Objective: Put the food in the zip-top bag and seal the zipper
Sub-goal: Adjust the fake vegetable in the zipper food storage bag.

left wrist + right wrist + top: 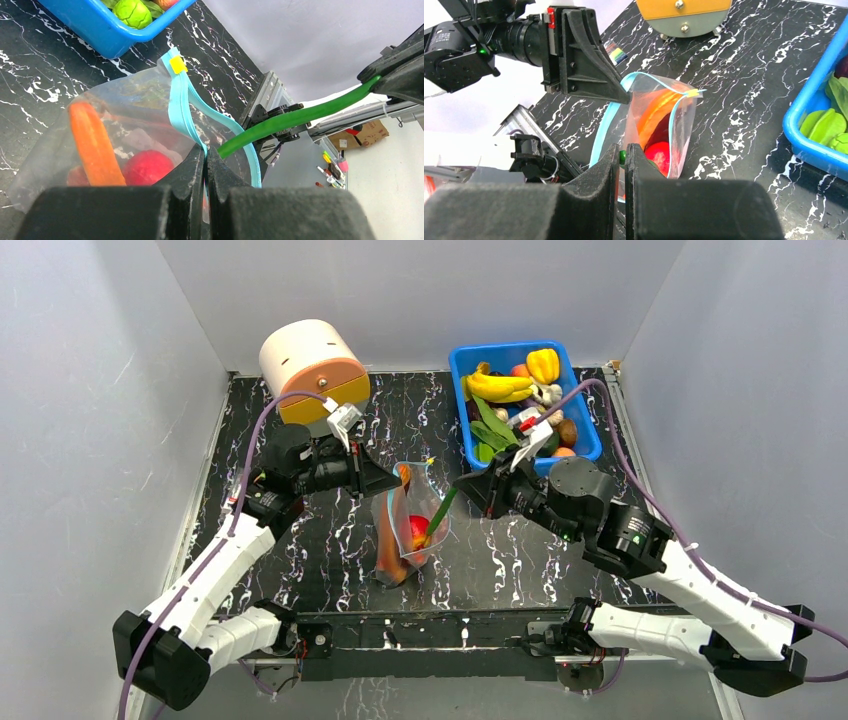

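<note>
The clear zip-top bag (405, 530) stands mid-table with its mouth open, holding an orange carrot (92, 142) and a red fruit (147, 167). My left gripper (392, 478) is shut on the teal zipper strip (182, 107) at the mouth's left edge, seen pinched in the left wrist view (206, 156). My right gripper (466, 487) is shut on a long green bean (441, 511) whose lower end reaches into the bag mouth. In the right wrist view the gripper (622, 150) pinches the green bean (622, 156) just above the bag (684, 117) and red fruit (659, 152).
A blue bin (460, 370) at the back right holds several toy foods such as bananas (498, 387) and a yellow pepper (543, 365). A cream and orange cylinder (312, 365) sits at the back left. Grey walls enclose the table.
</note>
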`<state>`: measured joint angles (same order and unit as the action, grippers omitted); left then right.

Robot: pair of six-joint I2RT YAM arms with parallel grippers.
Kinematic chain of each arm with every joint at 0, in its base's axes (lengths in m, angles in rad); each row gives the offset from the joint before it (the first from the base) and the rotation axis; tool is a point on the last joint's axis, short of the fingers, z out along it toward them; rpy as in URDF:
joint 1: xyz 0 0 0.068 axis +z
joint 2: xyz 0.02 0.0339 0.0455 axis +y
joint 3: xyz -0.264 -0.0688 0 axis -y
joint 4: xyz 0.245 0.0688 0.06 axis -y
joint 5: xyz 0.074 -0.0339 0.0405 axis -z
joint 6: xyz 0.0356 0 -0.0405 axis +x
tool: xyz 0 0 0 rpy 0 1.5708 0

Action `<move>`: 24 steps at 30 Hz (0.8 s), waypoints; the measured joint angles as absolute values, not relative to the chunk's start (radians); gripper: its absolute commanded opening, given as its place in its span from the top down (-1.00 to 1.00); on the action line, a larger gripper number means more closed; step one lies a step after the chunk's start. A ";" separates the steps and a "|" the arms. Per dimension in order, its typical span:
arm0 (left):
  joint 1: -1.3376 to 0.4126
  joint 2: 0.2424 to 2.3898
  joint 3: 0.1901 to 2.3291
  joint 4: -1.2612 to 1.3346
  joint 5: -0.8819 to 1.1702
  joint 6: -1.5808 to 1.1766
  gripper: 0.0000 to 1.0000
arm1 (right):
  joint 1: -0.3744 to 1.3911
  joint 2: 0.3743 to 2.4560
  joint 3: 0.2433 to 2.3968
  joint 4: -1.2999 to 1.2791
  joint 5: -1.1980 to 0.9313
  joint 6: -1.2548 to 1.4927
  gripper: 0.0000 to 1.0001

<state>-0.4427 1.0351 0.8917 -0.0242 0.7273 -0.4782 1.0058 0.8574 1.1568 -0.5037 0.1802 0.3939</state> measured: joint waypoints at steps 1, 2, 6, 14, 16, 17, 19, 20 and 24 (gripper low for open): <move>-0.443 1.038 0.897 -0.028 0.731 -0.474 1.00 | 1.006 0.859 1.157 -0.503 0.173 0.394 1.00; -0.443 1.041 0.901 -0.029 0.735 -0.472 1.00 | 1.006 0.863 1.157 -0.503 0.165 0.394 1.00; -0.443 1.043 0.904 -0.031 0.746 -0.471 1.00 | 1.006 0.904 1.164 -0.496 0.139 0.393 1.00; -0.443 1.044 0.920 -0.040 0.754 -0.468 1.00 | 1.006 0.931 1.256 -0.468 0.139 0.386 1.00; -0.443 1.045 0.921 -0.040 0.757 -0.468 1.00 | 1.006 0.930 1.267 -0.459 0.139 0.386 1.00; -0.443 1.047 0.921 -0.040 0.758 -0.468 1.00 | 1.006 0.930 1.267 -0.459 0.138 0.386 1.00; -0.443 1.048 0.921 -0.039 0.760 -0.469 1.00 | 1.006 0.930 1.261 -0.446 0.134 0.388 1.00; -0.443 1.048 0.921 -0.039 0.762 -0.471 1.00 | 1.006 0.932 1.249 -0.434 0.127 0.393 1.00; -0.443 1.048 0.921 -0.038 0.770 -0.476 1.00 | 1.006 0.999 1.241 -0.436 0.099 0.405 1.00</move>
<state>-0.4435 1.0485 0.9215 -0.0380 0.7696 -0.4763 1.0058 0.9985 1.2407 -0.4362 0.0986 0.4049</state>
